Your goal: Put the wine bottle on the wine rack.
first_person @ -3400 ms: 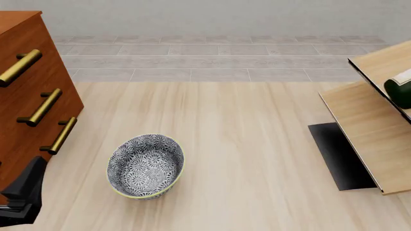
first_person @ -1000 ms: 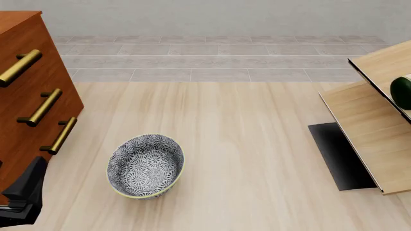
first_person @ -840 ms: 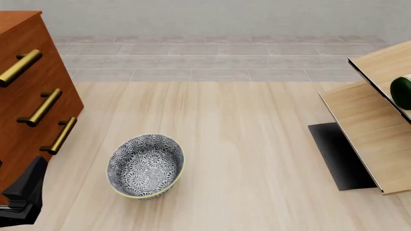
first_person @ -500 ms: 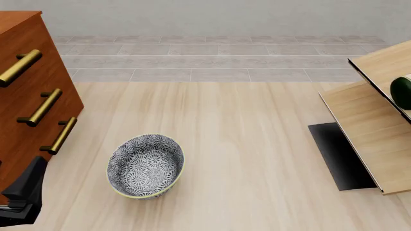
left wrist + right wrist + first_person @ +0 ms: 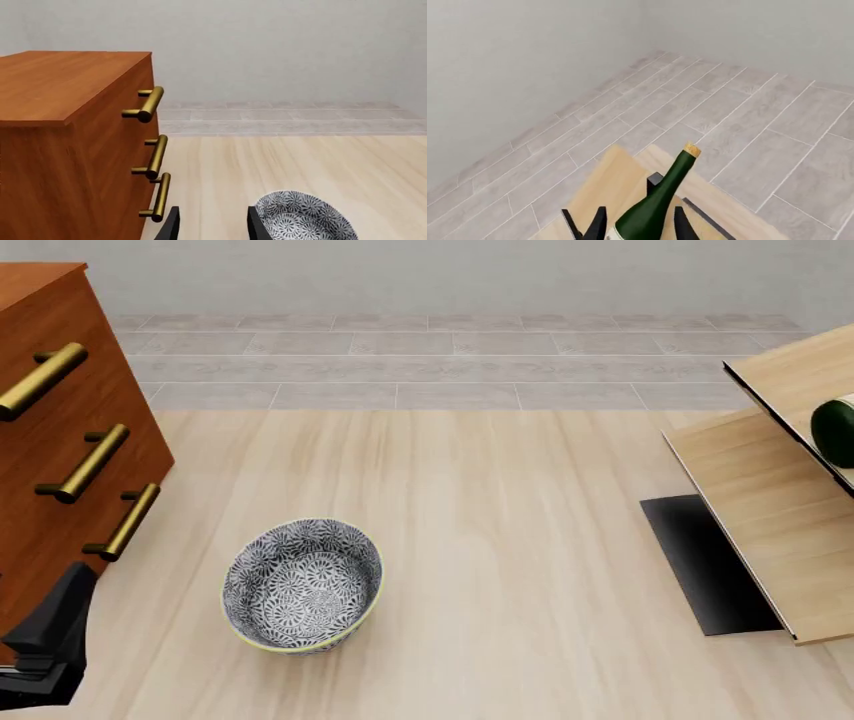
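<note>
Wine bottle (image 5: 657,202) lying on wine rack (image 5: 774,530), no legible label

Right pincer (image 5: 639,226) straddling bottle, contact unclear; left pincer (image 5: 210,225) parted, empty; table (image 5: 534,540) centre open beside bowl (image 5: 303,585)

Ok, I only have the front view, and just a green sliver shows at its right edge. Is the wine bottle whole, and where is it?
Observer: The right wrist view shows only the upper part of the wine bottle, cork pointing away, slanting above the wine rack boards.
Operator: Is the right tool off it?
Observer: No. The right tool has a finger on each side of its body; whether they press it, I cannot tell.
Operator: The left tool?
Observer: The left tool is open and holds nothing; the bowl lies just beyond.
</note>
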